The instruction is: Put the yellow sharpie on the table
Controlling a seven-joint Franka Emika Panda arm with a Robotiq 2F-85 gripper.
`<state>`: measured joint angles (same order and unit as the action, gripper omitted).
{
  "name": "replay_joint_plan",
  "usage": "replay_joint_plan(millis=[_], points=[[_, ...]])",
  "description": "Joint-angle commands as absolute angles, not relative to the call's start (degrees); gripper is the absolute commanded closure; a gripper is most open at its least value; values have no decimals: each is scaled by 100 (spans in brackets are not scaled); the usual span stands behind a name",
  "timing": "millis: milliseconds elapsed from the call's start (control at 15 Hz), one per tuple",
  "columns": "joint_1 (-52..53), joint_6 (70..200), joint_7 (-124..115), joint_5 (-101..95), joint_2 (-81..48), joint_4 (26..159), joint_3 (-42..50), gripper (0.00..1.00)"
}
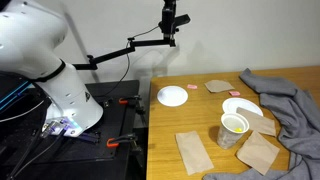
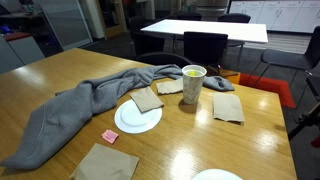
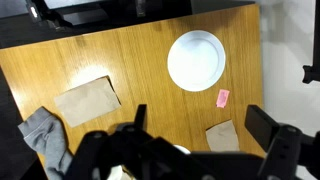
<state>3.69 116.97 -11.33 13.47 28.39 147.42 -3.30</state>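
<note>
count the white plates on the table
2. One bare plate near the table edge; one plate by the paper cup, napkin on it. Grey cloth could hide more.

1. bright, even indoor light fills both exterior views; shadows are soft and faint.
2. the table [image 2: 250,140] is glossy, with pale glare streaks in an exterior view and a bright patch in the wrist view.
3. the gripper [image 3: 200,125] looks dark and out of focus in the wrist view.
4. all frames are small, so fine detail is soft.
</note>
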Motion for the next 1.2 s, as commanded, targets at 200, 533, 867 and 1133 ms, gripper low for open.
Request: replay_joint_plan(millis=[200, 533, 867, 1133], points=[[333, 11682, -1119, 1361, 2839, 14734, -361, 0], [324, 11718, -1156, 1353, 2828, 14720, -376, 0], [53, 12187, -1478, 1208, 2714, 14442, -374, 0], [-308, 12561, -1870, 844, 2392, 14085, -368, 0]])
